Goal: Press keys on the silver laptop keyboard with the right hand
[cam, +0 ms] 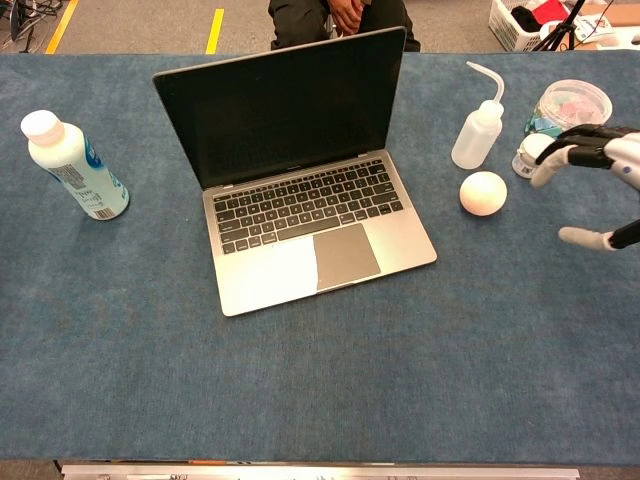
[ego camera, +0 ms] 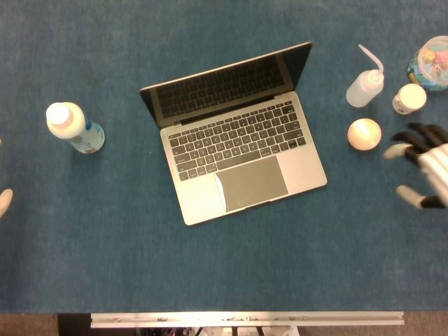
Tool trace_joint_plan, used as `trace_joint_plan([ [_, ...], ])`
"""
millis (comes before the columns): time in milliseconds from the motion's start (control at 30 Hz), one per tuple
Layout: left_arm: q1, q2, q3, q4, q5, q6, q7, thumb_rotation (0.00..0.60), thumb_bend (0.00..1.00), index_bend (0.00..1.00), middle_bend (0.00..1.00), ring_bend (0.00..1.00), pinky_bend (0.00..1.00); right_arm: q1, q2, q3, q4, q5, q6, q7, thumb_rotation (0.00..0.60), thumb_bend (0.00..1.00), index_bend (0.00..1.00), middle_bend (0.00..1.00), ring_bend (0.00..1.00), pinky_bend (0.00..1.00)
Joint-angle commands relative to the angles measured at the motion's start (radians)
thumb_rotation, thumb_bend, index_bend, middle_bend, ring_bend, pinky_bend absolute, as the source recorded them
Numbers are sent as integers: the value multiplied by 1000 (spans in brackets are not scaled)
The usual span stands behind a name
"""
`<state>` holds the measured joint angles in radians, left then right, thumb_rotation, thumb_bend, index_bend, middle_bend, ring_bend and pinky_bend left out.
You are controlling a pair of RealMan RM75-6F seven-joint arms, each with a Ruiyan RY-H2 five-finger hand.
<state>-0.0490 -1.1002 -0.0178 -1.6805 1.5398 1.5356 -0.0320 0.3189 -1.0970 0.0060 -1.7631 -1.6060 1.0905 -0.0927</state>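
**Right robot hand at worktop's right edge, off the laptop**

My right robot hand is over the worktop at the far right, fingers spread, holding nothing. Silver laptop sits mid-worktop, lid up, keyboard untouched, well apart from the hand. White ball lies between them. Left robot hand: only fingertips at the left edge, can't tell its state.

Right hand shows at the right edge of both views, above the table, fingers spread apart and pointing left, holding nothing. Left hand: only a pale fingertip at the head view's left edge.
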Motion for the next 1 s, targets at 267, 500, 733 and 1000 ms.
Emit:
trace_joint_plan([
  [267, 10, 8, 2, -8, -1, 11, 3, 600, 246, 226, 162, 94, 82, 130, -122, 9, 25, -48, -117, 60, 307, 39, 407, 253, 113, 43],
  [500, 18, 13, 3, -12, 0, 20, 3, 600, 246, 226, 162, 94, 82, 212, -197, 28, 49, -39, -194, -6, 234, 0, 445, 253, 101, 0],
  [733, 27, 17, 4, -10, -3, 29, 1, 600, 246, 226, 162, 94, 82, 259, -270, 30, 81, -24, -237, -96, 170, 0, 498, 253, 59, 0],
  [1000, 31, 20, 3, -4, -4, 30, -8, 600, 246, 226, 162, 94, 82, 282, -379, 21, 171, -13, -232, -205, 167, 0, 498, 251, 50, 0],
])
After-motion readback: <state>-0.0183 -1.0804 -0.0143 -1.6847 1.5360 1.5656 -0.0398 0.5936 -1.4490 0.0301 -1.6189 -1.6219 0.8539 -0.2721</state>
